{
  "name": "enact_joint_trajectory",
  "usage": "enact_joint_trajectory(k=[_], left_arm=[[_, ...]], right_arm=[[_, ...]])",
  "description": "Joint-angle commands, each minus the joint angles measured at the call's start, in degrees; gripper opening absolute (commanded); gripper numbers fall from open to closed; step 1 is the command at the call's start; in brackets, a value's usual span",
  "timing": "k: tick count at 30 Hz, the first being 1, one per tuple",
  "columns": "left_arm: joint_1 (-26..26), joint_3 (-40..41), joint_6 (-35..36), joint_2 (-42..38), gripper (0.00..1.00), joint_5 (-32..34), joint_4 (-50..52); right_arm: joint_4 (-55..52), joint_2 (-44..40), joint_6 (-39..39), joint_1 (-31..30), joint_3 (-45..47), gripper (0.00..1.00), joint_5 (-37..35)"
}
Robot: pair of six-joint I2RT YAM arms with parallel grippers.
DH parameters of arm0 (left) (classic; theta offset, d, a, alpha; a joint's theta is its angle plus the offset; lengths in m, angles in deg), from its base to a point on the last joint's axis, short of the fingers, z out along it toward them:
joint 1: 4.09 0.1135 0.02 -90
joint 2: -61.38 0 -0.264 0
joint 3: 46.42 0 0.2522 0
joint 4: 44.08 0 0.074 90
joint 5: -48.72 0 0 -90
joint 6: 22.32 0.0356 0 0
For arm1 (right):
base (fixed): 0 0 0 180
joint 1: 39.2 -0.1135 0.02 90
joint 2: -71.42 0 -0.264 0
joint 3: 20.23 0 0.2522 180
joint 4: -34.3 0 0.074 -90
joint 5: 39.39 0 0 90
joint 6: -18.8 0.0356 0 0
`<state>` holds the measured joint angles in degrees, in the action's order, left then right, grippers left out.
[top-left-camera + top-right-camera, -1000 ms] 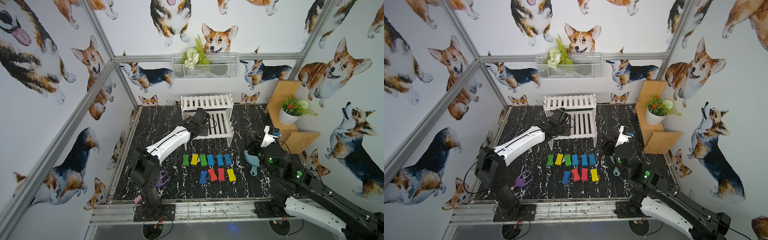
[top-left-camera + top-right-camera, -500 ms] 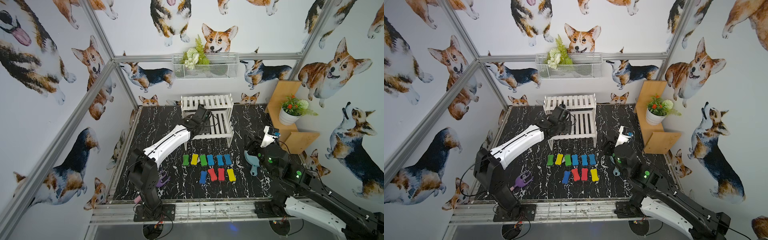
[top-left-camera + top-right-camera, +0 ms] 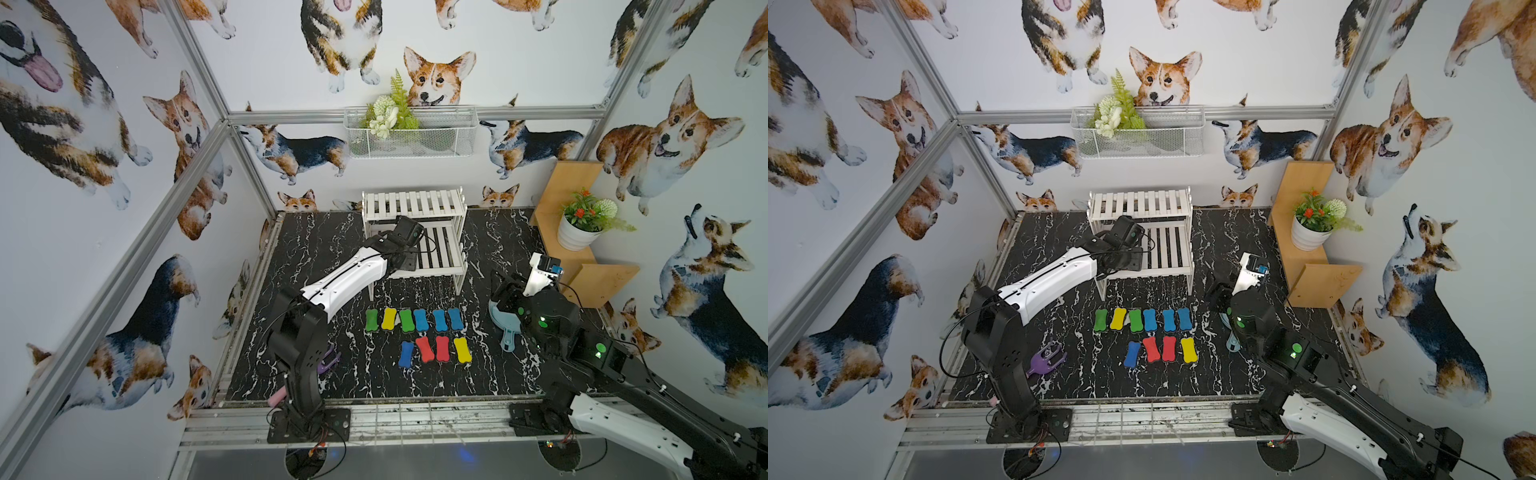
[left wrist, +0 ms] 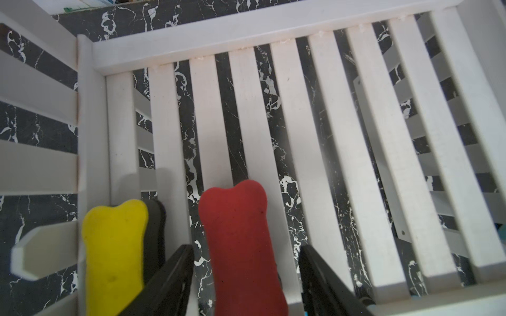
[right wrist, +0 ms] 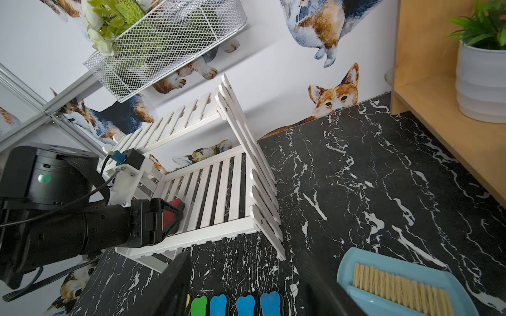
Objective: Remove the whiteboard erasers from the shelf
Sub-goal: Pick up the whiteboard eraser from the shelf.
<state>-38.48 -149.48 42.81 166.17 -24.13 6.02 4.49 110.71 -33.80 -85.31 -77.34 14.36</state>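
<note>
The left pincer (image 4: 245, 247), jaws apart and empty, is straddling the red eraser (image 4: 235, 219), which is lying lengthwise along the shelf (image 4: 246, 35) slats.

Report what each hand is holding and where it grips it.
Nothing seems held. The left hand straddles the red eraser on the shelf, gaps showing on both sides; the right hand is open and empty.

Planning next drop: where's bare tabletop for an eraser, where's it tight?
Free: left of the front-row blue eraser, up to the purple hand fork; also the strip along the table's front edge. Tight: between the front-row yellow eraser and the dustpan.
</note>
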Motion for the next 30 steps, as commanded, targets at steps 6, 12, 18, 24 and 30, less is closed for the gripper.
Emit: enact_joint_trajectory(k=[6,12,18,24,30], left_arm=[[0.39,-2.05,-0.11,1.84,0.56,0.35,0.49],[0.38,-2.9,-0.34,2.71,0.49,0.83,1.58],[0.38,-4.11,-1.53,-0.35,0.42,0.88,1.98],[-1.1,1.73,-6.07,-10.94,0.41,0.69,1.8],[-4.67,18.62,-13.8,-25.39,0.39,-0.8,2.63]], right_arm=[[-0.82,-0.44,0.81,-0.01,-0.47,0.68,-1.62],[-0.91,-0.46,0.82,0.04,-0.63,0.68,-1.63],[-0.83,-0.18,0.74,0.05,-0.99,0.68,-1.54],[-0.39,-0.18,0.67,0.01,-0.86,0.68,-1.11],[0.49,-0.55,0.62,0.08,0.26,0.68,-0.57]])
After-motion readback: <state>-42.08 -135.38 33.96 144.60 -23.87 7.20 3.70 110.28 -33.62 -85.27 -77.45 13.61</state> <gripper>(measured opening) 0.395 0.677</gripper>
